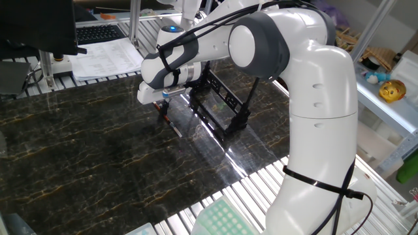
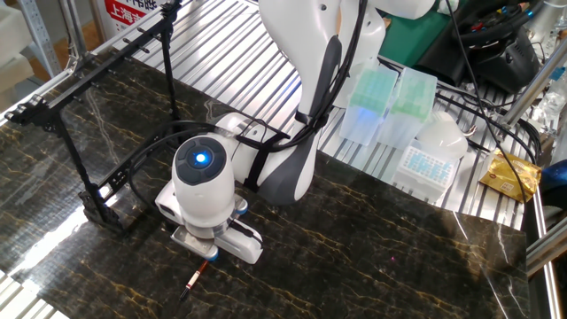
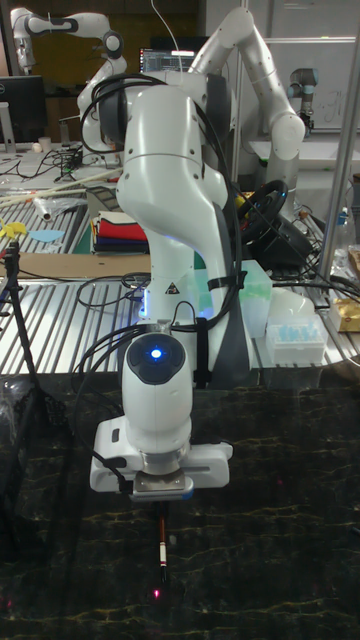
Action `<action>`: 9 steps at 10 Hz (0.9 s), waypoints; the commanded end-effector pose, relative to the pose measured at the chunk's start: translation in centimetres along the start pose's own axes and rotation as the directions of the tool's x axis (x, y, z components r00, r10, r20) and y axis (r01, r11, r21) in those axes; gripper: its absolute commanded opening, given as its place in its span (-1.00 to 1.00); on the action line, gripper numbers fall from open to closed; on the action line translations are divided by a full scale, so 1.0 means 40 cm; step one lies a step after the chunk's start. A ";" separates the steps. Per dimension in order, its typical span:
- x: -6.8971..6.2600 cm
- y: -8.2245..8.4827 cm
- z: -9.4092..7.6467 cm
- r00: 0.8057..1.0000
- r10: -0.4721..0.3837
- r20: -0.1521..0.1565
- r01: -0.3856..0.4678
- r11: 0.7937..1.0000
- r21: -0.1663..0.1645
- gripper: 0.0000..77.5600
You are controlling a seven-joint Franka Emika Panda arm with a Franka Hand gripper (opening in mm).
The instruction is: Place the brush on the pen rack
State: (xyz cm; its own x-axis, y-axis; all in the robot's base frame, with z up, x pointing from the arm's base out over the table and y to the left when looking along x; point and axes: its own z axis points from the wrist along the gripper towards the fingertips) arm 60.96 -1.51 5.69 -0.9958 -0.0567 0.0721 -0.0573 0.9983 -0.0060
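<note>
The white arm bends low over the dark marbled desk (image 1: pixel 78 150), its gripper (image 1: pixel 163 108) pointing straight down just above the surface. The brush (image 1: pixel 171 124) lies flat on the desk directly beneath it; in the tall fixed view the brush (image 3: pixel 162 545) sticks out from under the hand toward the near edge of the desk, reddish-brown along its length with a dark end. In the other fixed view the brush (image 2: pixel 197 276) likewise pokes out from below the gripper (image 2: pixel 213 251), its upper end hidden by the hand. The jaws stand on either side of the brush's upper end, but the pictures do not show whether they actually press on it, so whether the brush is gripped cannot be told. The pen rack (image 1: pixel 219 108) stands on the desk just beside the gripper, on the side nearer the robot's base, a black open frame of thin bars with slanted arms; the brush is apart from it. In the other fixed view the pen rack (image 2: pixel 97 190) runs along the desk's left edge, with its foot close to the hand. A blue light glows on the wrist (image 2: pixel 202 160).
</note>
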 end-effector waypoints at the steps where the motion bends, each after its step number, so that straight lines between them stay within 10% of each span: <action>1: -0.002 -0.001 -0.004 1.000 0.000 0.003 0.000 1.000 0.001 -0.97; 9: -0.023 -0.016 -0.067 0.997 0.072 -0.010 -0.072 0.997 0.006 -0.97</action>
State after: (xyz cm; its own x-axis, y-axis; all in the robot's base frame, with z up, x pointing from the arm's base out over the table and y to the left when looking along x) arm 61.79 -2.12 7.12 -0.9960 -0.0266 0.0854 -0.0276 0.9996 -0.0106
